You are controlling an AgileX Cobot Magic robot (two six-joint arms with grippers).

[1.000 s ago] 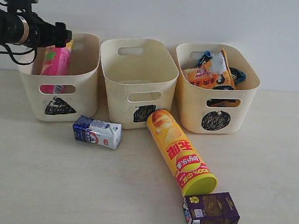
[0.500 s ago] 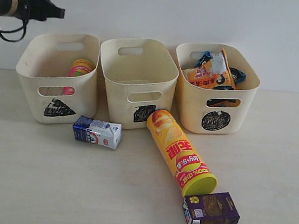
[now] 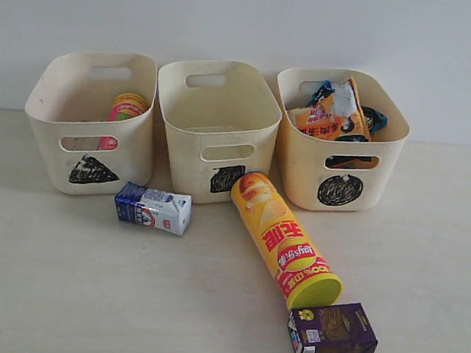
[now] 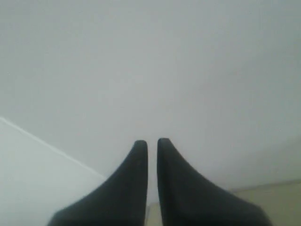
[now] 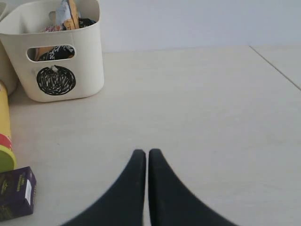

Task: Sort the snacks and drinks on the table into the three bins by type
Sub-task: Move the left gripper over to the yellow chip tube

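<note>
Right end effector (image 5: pixel 147 154): tips pressed nearly together, nothing between them, low over bare table (image 3: pixel 55 292).

Purple carton (image 3: pixel 333 332) is nearest, flat on the table. Yellow-red chip tube (image 3: pixel 286 241) lies on its side just behind it. Its lid end is by the carton, contact unclear. Its far end points at the gap between the square bin (image 3: pixel 181 171) and circle bin (image 3: pixel 302 179).

Blue-white carton (image 3: pixel 153 208) lies on its side in front of the triangle bin (image 3: pixel 50 136), close to it.

Bins stand in a row by the wall:
- Triangle: pink chip tube (image 3: pixel 126 106) inside.
- Square: nothing visible inside.
- Circle: orange-white bag (image 3: pixel 330 115), with a blue bag (image 3: pixel 375 119) mostly hidden behind.

Left end effector (image 4: pixel 152 143): tips nearly together, gripping nothing, facing the wall.
</note>
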